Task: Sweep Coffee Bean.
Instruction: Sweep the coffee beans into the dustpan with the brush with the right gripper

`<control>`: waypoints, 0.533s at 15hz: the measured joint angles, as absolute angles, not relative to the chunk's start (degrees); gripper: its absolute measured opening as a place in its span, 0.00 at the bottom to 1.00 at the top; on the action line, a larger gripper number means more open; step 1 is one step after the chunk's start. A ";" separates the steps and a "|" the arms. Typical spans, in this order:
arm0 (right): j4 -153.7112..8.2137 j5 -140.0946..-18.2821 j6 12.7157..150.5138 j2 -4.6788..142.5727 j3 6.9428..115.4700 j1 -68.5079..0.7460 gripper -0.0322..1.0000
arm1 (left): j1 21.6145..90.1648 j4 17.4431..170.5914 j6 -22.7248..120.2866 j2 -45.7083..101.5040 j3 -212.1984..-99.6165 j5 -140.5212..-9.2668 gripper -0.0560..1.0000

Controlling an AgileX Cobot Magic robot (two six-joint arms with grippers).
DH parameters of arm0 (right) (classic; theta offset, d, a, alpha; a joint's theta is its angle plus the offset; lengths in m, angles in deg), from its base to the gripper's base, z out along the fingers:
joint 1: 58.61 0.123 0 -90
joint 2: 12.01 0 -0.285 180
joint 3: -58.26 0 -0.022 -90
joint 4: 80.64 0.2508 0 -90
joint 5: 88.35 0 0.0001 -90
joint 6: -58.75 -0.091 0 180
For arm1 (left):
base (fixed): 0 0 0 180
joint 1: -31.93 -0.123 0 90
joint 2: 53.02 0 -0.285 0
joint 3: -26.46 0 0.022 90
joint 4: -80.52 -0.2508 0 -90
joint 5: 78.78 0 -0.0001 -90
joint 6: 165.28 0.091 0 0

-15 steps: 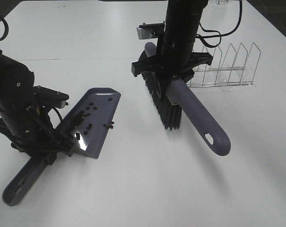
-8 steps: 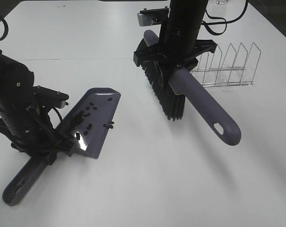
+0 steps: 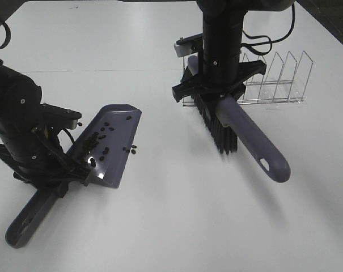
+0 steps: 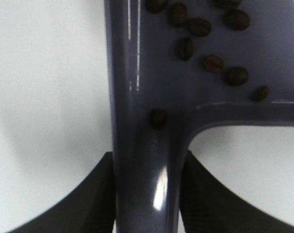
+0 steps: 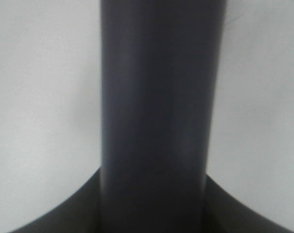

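Most of the coffee bean (image 3: 97, 141): lying in the dustpan (image 3: 117, 119), clustered toward the handle end; about ten visible in the left wrist view.
Left claw (image 4: 149, 194): clamped on the dustpan's handle, open lip turned toward the brush side.
Few strays (image 3: 132, 148): sitting at the lip's edge, on the table (image 3: 177, 226) or just on the rim; too small to tell which.
Progress: judged nearly finished; left to do, one short stroke for the strays.
Right claw (image 3: 216, 90): closed tight around the brush (image 3: 222, 127), bristles pointing down, seemingly raised off the table, well apart from the dustpan.
Wire rack (image 3: 276, 79): standing just behind the brush; possible snag for bristles or handle on a wide swing.
Path from brush to strays: no object seen between.
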State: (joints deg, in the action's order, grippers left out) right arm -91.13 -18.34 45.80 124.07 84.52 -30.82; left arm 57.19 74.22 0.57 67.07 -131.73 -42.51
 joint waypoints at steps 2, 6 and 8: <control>-85.91 -20.12 45.23 128.02 84.52 -29.96 0.32 | 57.19 74.22 0.57 67.07 -131.73 -42.51 0.37; -77.38 -25.90 45.63 130.43 84.75 -26.81 0.32 | 57.19 74.22 0.57 67.07 -131.73 -42.51 0.37; -67.69 -30.20 47.81 131.80 84.75 -26.75 0.32 | 57.19 74.22 0.57 67.07 -131.73 -42.51 0.37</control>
